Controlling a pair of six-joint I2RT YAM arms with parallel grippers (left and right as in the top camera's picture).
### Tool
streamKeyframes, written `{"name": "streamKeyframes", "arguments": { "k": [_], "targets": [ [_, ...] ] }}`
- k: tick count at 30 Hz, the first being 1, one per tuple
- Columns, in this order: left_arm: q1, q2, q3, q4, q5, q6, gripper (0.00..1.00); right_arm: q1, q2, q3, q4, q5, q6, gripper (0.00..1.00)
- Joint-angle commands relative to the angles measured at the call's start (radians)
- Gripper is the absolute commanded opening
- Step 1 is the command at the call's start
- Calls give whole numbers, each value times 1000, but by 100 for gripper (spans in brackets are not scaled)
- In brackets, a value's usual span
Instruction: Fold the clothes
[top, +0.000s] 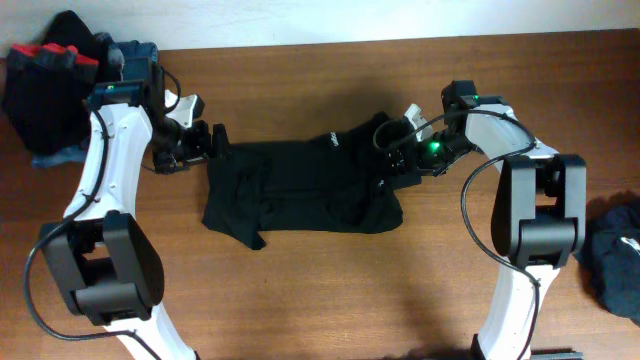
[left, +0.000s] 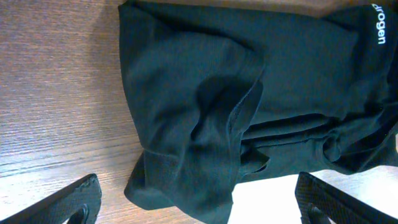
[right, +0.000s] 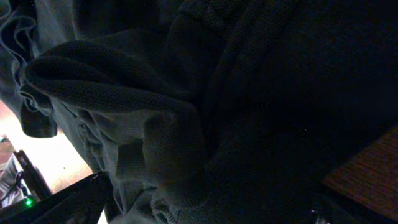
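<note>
A black top (top: 300, 185) lies crumpled and partly folded in the middle of the table, a small white label (top: 333, 141) near its far edge. My left gripper (top: 207, 143) is at the top's left end, open. In the left wrist view its fingers (left: 81, 199) stand wide apart, with a folded corner of the black top (left: 186, 124) reaching between them untouched. My right gripper (top: 397, 152) is over the top's right end, open. The right wrist view shows bunched black fabric (right: 186, 124) filling the space between its wide-set fingers (right: 68, 202).
A pile of dark clothes with red trim (top: 50, 85) sits at the back left corner. Another dark garment (top: 615, 255) lies at the right edge. Bare wooden table (top: 320, 290) stretches in front of the top.
</note>
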Motion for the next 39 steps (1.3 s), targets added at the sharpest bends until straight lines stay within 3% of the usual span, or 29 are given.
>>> {"name": "streamKeyframes", "arguments": {
  "k": [1,11,16,26,32,36,39],
  "targets": [
    [0,-12,6,-1,17,8,99,31,54,-23,-3,21,-8,99],
    [0,-12,6,-1,17,9,99,76,54,-23,10,39,31,100],
    [0,-12,6,-1,17,9,99,75,54,-23,16,75,64,92],
    [-2,-12,6,-1,17,9,99,75,53,-23,35,94,125,61],
    [-2,-12,6,-1,17,9,99,75,52,-22,47,93,134,24],
    [-2,-12,6,-1,16,9,99,75,44,-22,48,98,161,9],
    [-2,-12,6,-1,16,9,99,75,29,-19,47,152,207,4]
  ]
}}
